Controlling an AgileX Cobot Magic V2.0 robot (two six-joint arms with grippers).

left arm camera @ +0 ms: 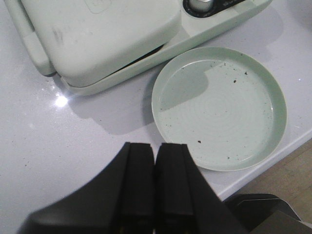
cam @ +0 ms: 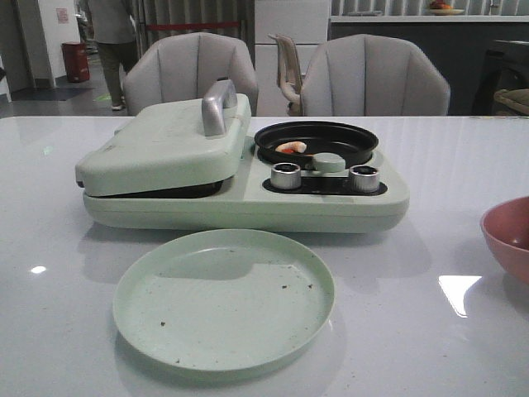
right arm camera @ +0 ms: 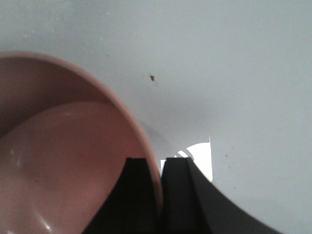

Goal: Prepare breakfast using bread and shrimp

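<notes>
The white surface carries the green cooker, lid down; any bread inside is hidden, and could scorch if left. The empty green plate sits near. The shrimp lies in the black pan. Left claw hangs clenched, empty. Right claw looks clenched at the pink bowl rim and might tip it, though contact is unclear.

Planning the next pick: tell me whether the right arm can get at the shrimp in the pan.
Probably yes. The shrimp lies uncovered in the open black pan, nothing above it. The right gripper sits by the pink bowl, jaws nearly closed, so it must open first.
</notes>
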